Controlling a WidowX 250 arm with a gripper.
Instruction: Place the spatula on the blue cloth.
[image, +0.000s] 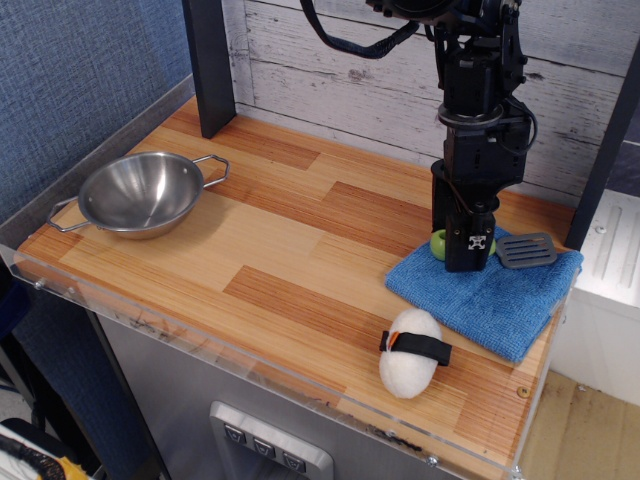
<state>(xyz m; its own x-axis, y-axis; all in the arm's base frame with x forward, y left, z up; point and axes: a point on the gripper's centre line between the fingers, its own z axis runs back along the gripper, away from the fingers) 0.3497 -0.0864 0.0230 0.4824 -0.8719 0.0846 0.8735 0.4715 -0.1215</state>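
The spatula lies on the blue cloth (480, 295) at the back right of the table. Its lime-green handle (438, 243) shows to the left of my gripper and its grey slotted blade (527, 250) rests on the cloth's far right corner. My gripper (466, 250) points straight down over the handle, with its tips at cloth level. One finger (470, 245) stands in front of the handle and the other behind it. The jaws look slightly parted around the handle, whose middle is hidden.
A steel bowl (140, 192) with wire handles sits at the left front. A white plush ball with a black and orange band (410, 351) lies just in front of the cloth. A dark post (208, 65) stands at the back left, and a plank wall runs behind.
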